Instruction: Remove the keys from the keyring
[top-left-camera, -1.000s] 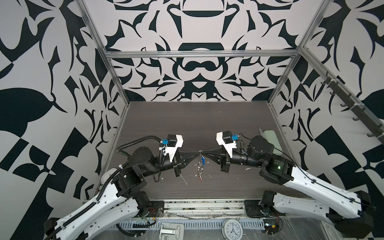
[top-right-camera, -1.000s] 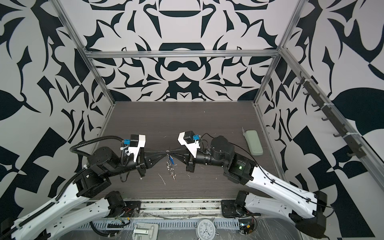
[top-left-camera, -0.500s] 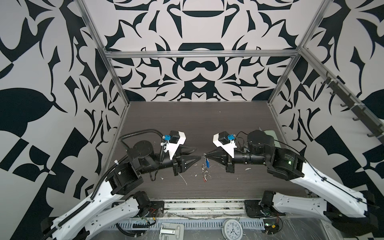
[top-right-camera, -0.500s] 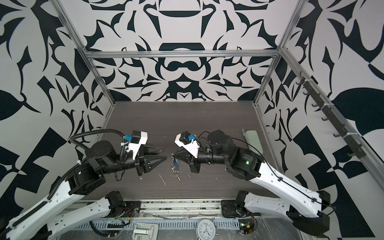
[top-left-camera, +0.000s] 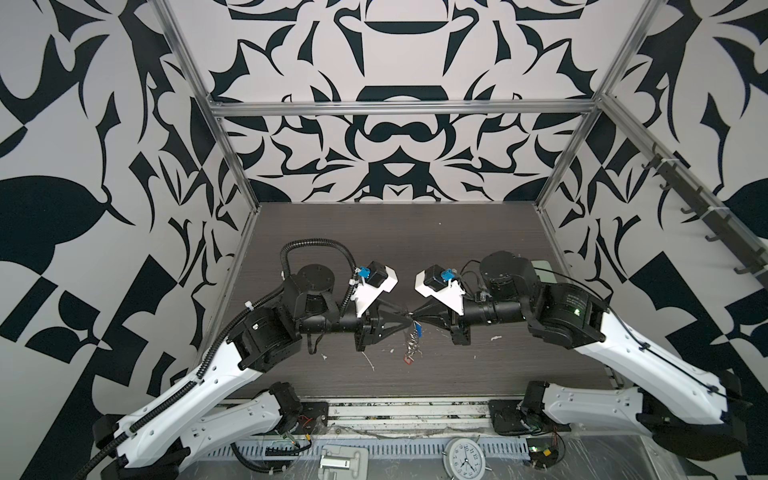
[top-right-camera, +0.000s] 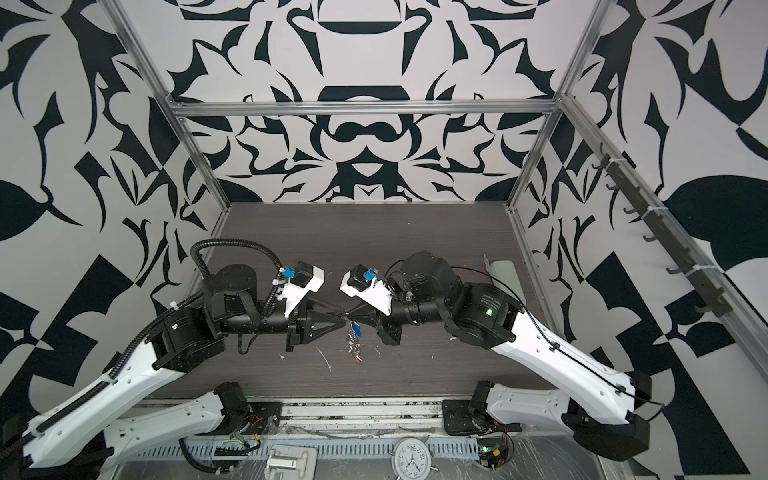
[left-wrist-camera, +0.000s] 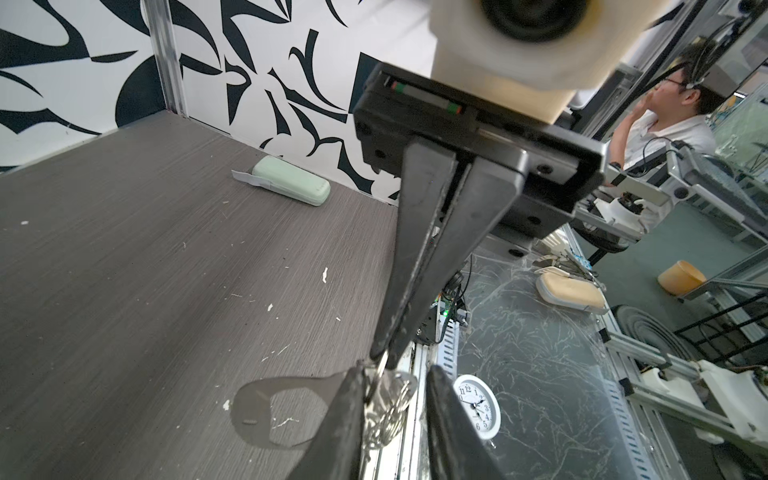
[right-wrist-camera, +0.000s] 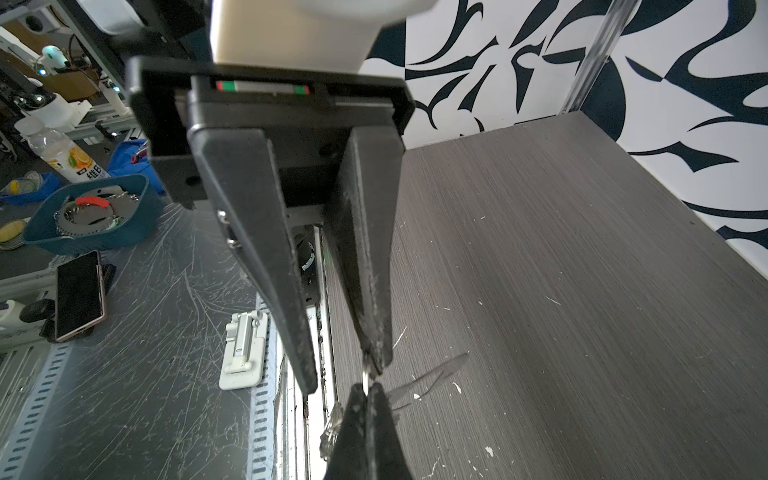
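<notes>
vs half a sec ago: left gripper (top-left-camera: 408, 319) is narrowing back down from wider open, and the left arm is closing in again, tips now almost meeting over the front middle of the table (top-left-camera: 374, 241). right gripper (top-left-camera: 416, 322) unchanged, staying pinched fully closed on the top link of the keyring (top-left-camera: 412, 343).

left gripper is standing partly open. The right wrist view is showing its fingers (right-wrist-camera: 295, 328) apart at the tips, with only one of them touching the link sticking out of the right gripper. It isn't clamping anything.

Counting: 2 arms, 2 grippers, 1 keyring, 2 keys. The bunch is hanging straight down from the right gripper's tips. The blue-tag key (top-left-camera: 419, 331) is sitting just under the tips and the red-tag key (top-left-camera: 408, 360) is dangling at the bottom. Can't tell if the red tag is touching the table.

Also showing:
- 1 pale-green case (top-right-camera: 505, 270) lying by the right wall, well apart from the grippers
- 1 clock (left-wrist-camera: 476, 405) and 1 white stand (right-wrist-camera: 243, 353) on the bench in front
- 1 phone (right-wrist-camera: 79, 295), 1 blue basket (right-wrist-camera: 95, 243) and 1 bottle (right-wrist-camera: 62, 153) off to the side

Writing: the clock dial is reading 1–12. The bottle label is showing Chinese characters, cut off and not readable. The key tags are too small to read.
</notes>
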